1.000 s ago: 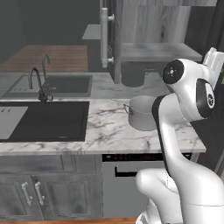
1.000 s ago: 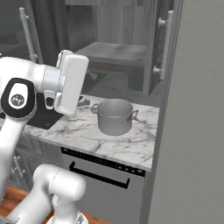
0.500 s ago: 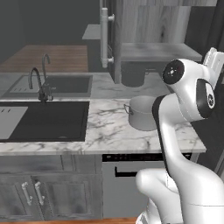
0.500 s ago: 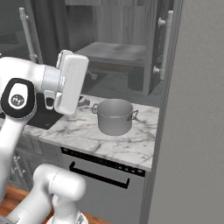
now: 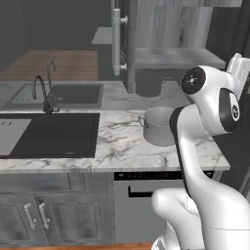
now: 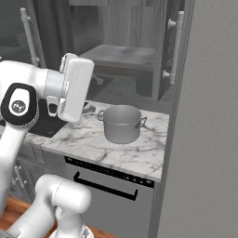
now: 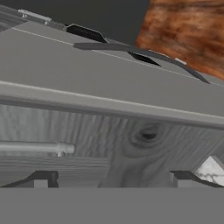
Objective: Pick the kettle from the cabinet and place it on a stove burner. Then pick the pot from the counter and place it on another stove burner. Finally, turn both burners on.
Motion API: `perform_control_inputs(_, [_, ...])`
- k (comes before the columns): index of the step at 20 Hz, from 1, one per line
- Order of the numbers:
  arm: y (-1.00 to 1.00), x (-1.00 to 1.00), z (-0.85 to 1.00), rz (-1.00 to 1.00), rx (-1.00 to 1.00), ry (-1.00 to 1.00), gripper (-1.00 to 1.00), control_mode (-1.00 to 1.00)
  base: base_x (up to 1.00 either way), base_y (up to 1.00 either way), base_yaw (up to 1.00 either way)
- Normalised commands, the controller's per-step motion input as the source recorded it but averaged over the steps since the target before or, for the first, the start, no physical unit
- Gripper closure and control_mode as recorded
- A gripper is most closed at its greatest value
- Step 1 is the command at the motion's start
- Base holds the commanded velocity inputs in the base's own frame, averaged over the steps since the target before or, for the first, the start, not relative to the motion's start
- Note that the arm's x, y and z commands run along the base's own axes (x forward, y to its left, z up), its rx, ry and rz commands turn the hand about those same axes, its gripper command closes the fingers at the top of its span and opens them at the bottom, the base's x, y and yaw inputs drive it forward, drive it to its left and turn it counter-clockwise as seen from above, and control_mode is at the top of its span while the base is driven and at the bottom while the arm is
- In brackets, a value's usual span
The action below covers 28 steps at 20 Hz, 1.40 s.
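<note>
The hand view shows the cabinet [image 7: 131, 144] wood up close. The base views show the pot [image 6: 122, 123] on the counter [image 6: 93, 142]. The arm is bent high, and the gripper [image 7: 111, 178] fingers sit wide apart.

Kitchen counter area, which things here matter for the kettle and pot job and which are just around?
Job:
pot on the counter
cabinet with its bar handle
gripper, fingers apart

Just around:
faucet
sink
dishwasher front
</note>
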Motion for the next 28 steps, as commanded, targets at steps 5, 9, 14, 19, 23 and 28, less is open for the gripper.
perform_control_inputs(5, [0.05,0.0,-0.04,0.0,0.0,0.0,-1.0,-1.0,0.0,0.0,0.0])
perform_control_inputs(9, [0.13,0.0,-0.06,0.01,-0.01,0.0,-1.0,-1.0,0.0,0.0,0.0])
perform_control_inputs(14, [0.04,0.0,-0.12,0.04,0.0,0.0,-1.0,-1.0,0.0,0.0,0.0])
perform_control_inputs(19, [0.03,0.02,-0.12,0.05,0.0,0.0,-1.0,-1.0,0.0,0.0,0.0])
perform_control_inputs(23, [0.01,0.02,-0.1,0.06,0.0,0.0,-1.0,-1.0,0.0,0.0,0.0])
perform_control_inputs(28, [0.0,0.0,-0.1,0.07,0.0,0.01,-1.0,-1.0,0.0,0.0,0.0])
